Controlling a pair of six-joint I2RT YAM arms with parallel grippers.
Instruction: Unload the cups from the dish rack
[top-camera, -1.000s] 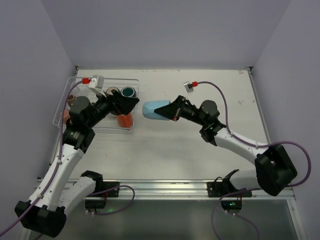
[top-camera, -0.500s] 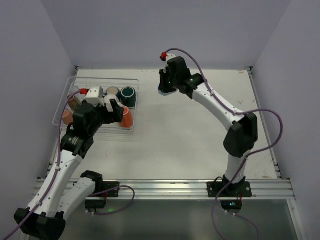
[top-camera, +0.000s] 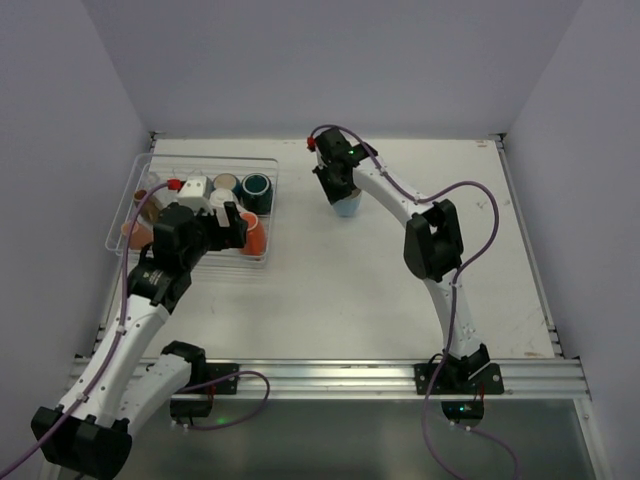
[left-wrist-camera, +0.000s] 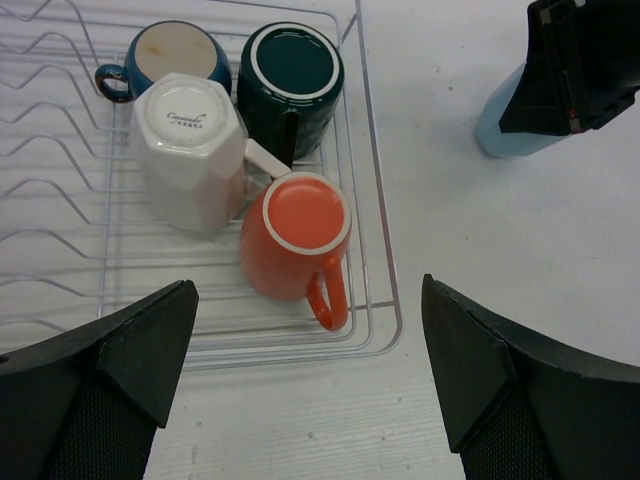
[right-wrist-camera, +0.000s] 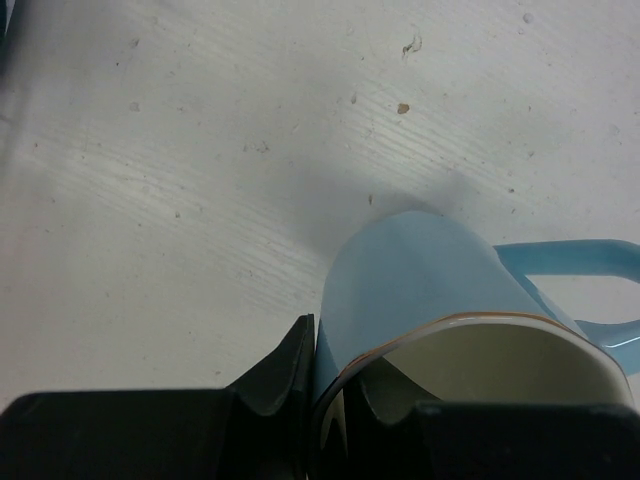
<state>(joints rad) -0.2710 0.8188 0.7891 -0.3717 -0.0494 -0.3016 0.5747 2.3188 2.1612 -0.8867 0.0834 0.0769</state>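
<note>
the right tool (top-camera: 338, 192) is clamped on the light blue cup (top-camera: 348, 208), upright on the counter (top-camera: 350, 300) right of the dish rack (top-camera: 215, 159). the left tool (top-camera: 236, 228) hovers spread above the orange cup (top-camera: 253, 236) in the rack's near right corner

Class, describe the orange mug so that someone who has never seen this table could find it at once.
Find the see-through wire dish rack at the far left of the table. In its near right corner sits the orange mug, base up, handle pointing toward the arms. It is the brighter orange cup, beside a white faceted cup and a dark teal mug.
</note>
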